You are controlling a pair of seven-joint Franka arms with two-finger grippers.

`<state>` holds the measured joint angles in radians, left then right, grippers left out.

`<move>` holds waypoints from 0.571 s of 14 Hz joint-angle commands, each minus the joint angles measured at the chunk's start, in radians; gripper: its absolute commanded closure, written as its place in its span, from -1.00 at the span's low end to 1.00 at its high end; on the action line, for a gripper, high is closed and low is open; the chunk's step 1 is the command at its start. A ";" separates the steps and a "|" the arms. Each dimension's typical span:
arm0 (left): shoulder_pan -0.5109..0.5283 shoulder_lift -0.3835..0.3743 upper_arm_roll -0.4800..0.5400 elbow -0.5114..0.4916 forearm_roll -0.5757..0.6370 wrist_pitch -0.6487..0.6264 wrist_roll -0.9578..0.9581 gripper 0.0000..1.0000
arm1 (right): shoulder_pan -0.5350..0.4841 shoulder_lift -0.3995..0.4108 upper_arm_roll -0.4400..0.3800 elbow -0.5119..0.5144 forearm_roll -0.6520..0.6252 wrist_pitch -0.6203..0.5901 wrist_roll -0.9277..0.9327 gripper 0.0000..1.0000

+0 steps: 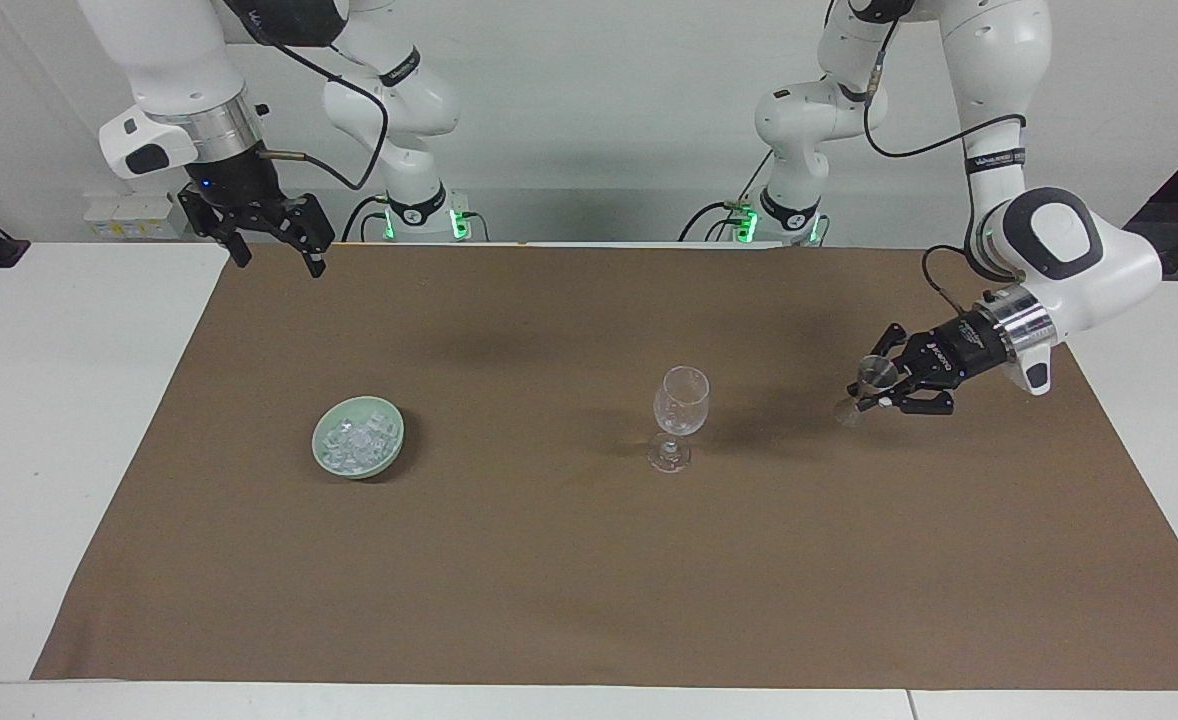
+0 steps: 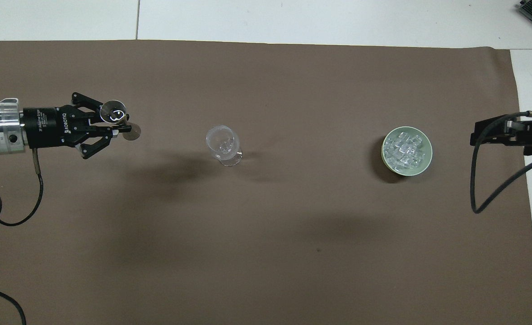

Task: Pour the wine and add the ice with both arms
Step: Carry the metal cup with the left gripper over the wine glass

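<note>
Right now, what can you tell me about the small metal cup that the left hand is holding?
The cup is a small double-ended measuring cup of shiny metal, two cones joined at a narrow waist. The left hand is shut on that waist and holds it clear of the brown mat, toward the left arm's end of the table. It is tilted, its upper mouth open and round in the overhead view. I cannot tell whether it holds any liquid. Only the hand touches it.
</note>
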<state>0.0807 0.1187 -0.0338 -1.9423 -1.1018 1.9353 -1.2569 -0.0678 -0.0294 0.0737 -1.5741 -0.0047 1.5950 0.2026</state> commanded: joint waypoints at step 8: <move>-0.211 -0.062 0.014 -0.029 0.158 0.197 -0.213 1.00 | -0.009 -0.001 0.005 0.002 0.023 -0.010 0.004 -1.00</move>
<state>-0.0853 0.0869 -0.0344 -1.9447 -0.9693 2.0884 -1.4302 -0.0678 -0.0294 0.0737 -1.5741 -0.0047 1.5950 0.2026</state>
